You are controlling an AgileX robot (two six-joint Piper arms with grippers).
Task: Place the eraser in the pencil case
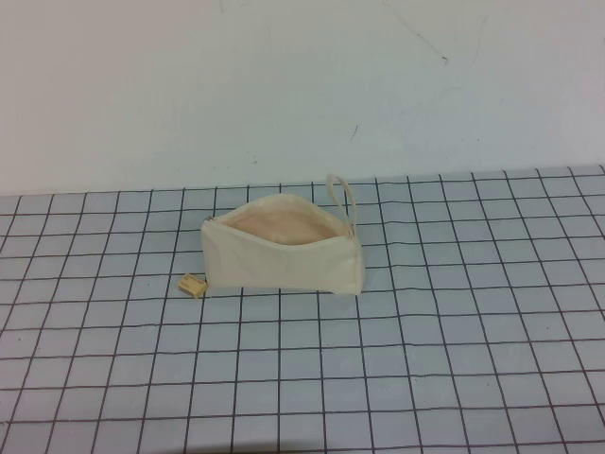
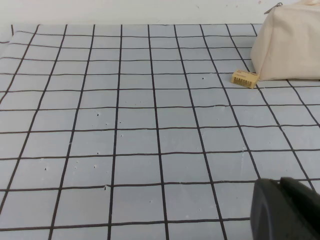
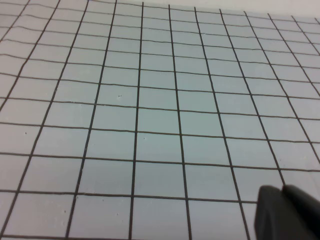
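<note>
The cream pencil case [image 1: 284,260] stands on the grid mat with its zip open upward, showing the peach lining; its loop strap [image 1: 342,196] is at its right end. The tan eraser [image 1: 194,285] lies flat on the mat just off the case's left end, apart from it. In the left wrist view the eraser [image 2: 245,79] and the case's end [image 2: 290,45] are far ahead of my left gripper [image 2: 279,182], which is shut and empty. My right gripper [image 3: 283,190] is shut and empty over bare mat. Neither gripper shows in the high view.
The grey mat with a black grid [image 1: 425,359] covers the table. A white wall [image 1: 302,85] rises behind its far edge.
</note>
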